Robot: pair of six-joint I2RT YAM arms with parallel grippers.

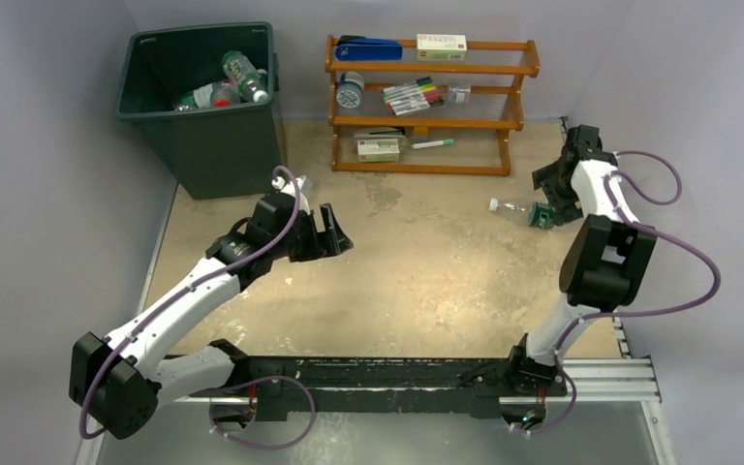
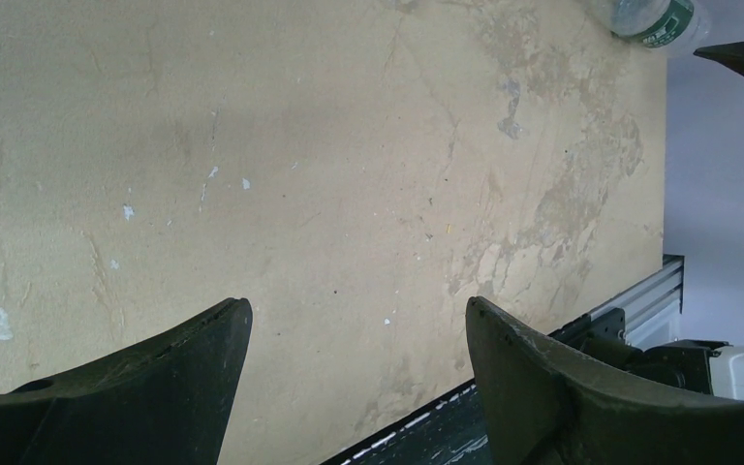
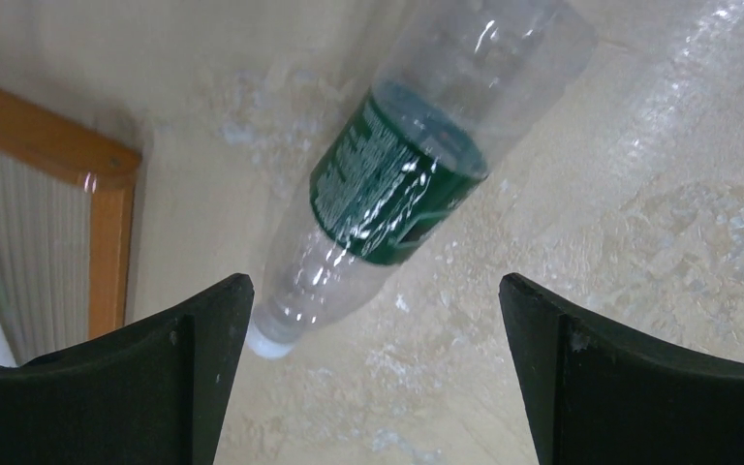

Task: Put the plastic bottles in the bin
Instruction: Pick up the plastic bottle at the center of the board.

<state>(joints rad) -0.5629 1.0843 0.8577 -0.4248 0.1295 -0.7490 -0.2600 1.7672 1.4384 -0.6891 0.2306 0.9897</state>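
The right tool (image 3: 373,291) stood open above a green-labelled bottle (image 3: 397,184) lying on the bench (image 3: 639,291) beside the rack (image 3: 107,184) corner. Probably light, thin-walled, slippery: grasp across the label. The left tool (image 2: 358,308) was open, empty.

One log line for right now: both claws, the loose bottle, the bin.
left claw: open, empty, over table | right claw: open, above lying green-label bottle, not gripping | bin: several bottles inside

I am working in a robotics lab test cell: plain grey partition walls (image 1: 48,194) box in a scuffed tan tabletop (image 1: 426,281), and an aluminium rail (image 1: 630,378) at its near edge trails looped purple cables (image 1: 701,254).
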